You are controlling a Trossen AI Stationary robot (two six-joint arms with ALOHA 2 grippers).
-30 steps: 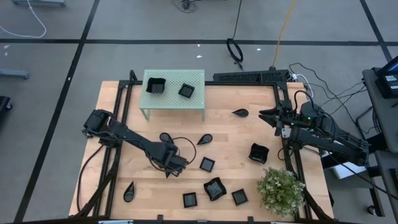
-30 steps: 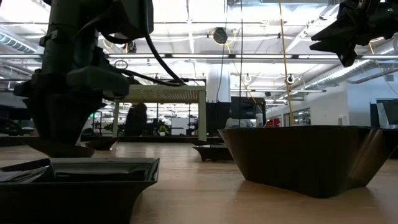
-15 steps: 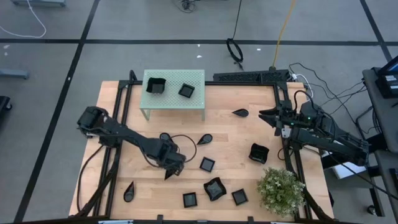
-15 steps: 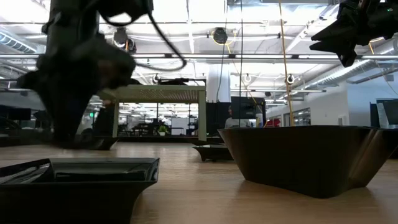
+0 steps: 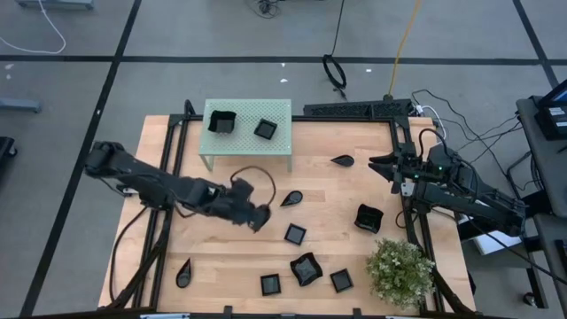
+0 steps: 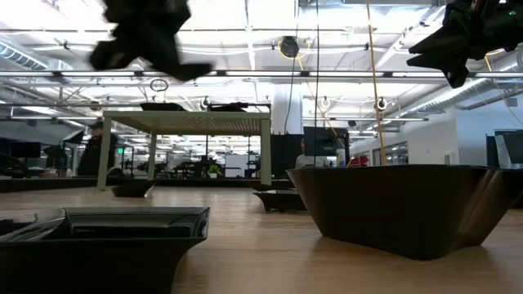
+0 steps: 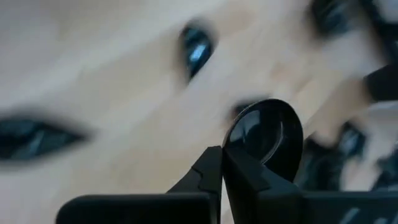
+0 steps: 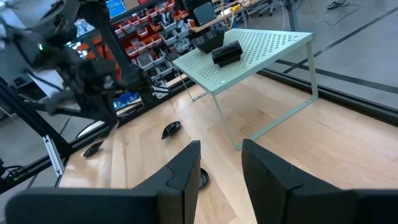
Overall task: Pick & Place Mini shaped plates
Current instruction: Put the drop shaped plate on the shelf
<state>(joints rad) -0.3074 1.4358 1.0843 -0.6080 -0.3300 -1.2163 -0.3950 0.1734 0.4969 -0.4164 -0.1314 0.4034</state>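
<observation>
My left gripper (image 5: 260,217) hangs above the table's middle, shut on a small glossy black teardrop plate (image 7: 267,134); the low view shows it high up (image 6: 151,41). More black mini plates lie on the wood: teardrops (image 5: 291,198), (image 5: 343,160), (image 5: 183,273), squares (image 5: 294,234), (image 5: 270,284), (image 5: 341,281), and wavy-rimmed ones (image 5: 306,268), (image 5: 368,218). Two plates (image 5: 221,121), (image 5: 265,128) rest on the green perforated platform (image 5: 279,113). My right gripper (image 5: 376,164) waits open at the table's right edge, above it. My left gripper pinches the teardrop plate's rim (image 7: 239,148) between its two fingertips. The rest of the plate sticks out beyond them. The fingers slant downward. The plate is lifted clear of the table and tilted.
A potted plant (image 5: 400,270) stands at the near right corner. The green platform stands on legs at the far left of the table. A black frame (image 5: 354,110) runs along the far edge. Bare wood lies between the platform and the right arm.
My left gripper has shut on the teardrop plate down at the table's middle, then risen with it, moving a little toward the far edge and tipping from pointing steeply down to a slant. The plate has been lifted clear of the wood.
</observation>
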